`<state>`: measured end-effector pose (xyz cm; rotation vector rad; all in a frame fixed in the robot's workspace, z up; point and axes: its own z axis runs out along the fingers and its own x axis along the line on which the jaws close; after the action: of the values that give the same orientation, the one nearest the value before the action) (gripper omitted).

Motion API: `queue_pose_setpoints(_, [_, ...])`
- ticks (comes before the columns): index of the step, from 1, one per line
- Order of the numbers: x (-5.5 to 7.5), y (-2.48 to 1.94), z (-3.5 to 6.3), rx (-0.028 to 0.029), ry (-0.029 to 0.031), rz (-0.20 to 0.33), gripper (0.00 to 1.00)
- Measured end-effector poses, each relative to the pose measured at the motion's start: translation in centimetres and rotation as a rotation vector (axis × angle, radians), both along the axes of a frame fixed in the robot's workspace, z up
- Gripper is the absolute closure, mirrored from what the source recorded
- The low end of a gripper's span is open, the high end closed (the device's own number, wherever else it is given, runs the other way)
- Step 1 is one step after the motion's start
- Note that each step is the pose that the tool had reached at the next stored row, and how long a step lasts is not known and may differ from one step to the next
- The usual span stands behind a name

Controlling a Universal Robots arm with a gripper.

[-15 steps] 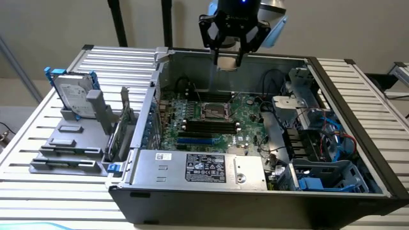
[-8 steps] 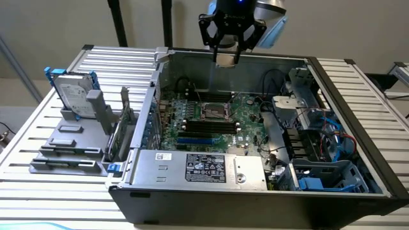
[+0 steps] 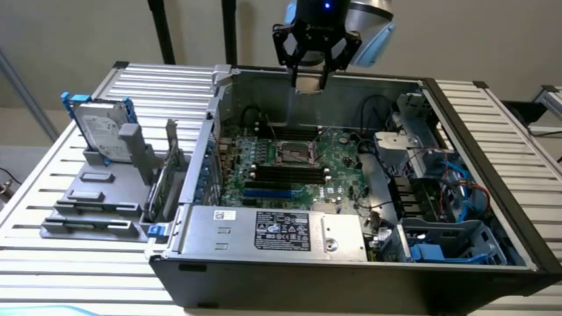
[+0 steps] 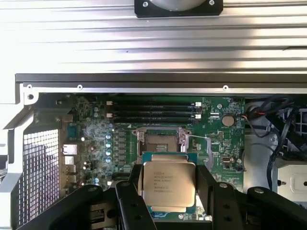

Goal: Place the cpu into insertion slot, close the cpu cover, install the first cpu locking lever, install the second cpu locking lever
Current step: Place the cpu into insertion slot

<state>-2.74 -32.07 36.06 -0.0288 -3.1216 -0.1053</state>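
Dull silver metal tops the small square chip (image 4: 169, 184), and the gripper (image 3: 310, 80) has it pinched by two opposite edges. One black finger (image 4: 130, 194) presses on each side, so the jaws stand about a chip's width apart. In the exterior view the arm hangs high over the open computer case (image 3: 351, 283), with the chip up around the level of the case's far wall and well clear of everything inside.

Down in the case lies the green circuit board (image 3: 338, 168). The square socket (image 3: 294, 153) sits near its middle, with a dark centre and a silver rim, and nothing is seated in it. From the wrist camera the socket (image 4: 160, 141) shows just past the chip's edge, well apart from it and not touching. I can't tell how its thin metal cover is standing.

The long black memory slots (image 3: 285, 174) run just beside the socket, and a blue slot (image 3: 268, 194) lies beyond them, towards the near wall of the case. A silver box with a label (image 3: 281, 230) fills the front of the case. To the exterior view's left, a hard drive (image 3: 101, 128) stands upright in a grey rack (image 3: 92, 197) on the slatted metal table (image 3: 52, 263).
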Motion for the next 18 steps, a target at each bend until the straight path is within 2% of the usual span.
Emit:
queue_pose_setpoints(5, [0.0, 0.15, -0.48, -0.0057, 0.0016, 0.011, 0.45])
queue_pose_setpoints(10, [0.0, 0.39, -0.66, -0.0156, 0.016, 0.02, 0.45])
queue_pose_setpoints(12, [0.0, 0.53, -0.82, -0.0165, 0.0216, 0.017, 0.45])
queue_pose_setpoints(18, [0.0, 0.53, -1.21, -0.0153, 0.0248, -0.089, 0.45])
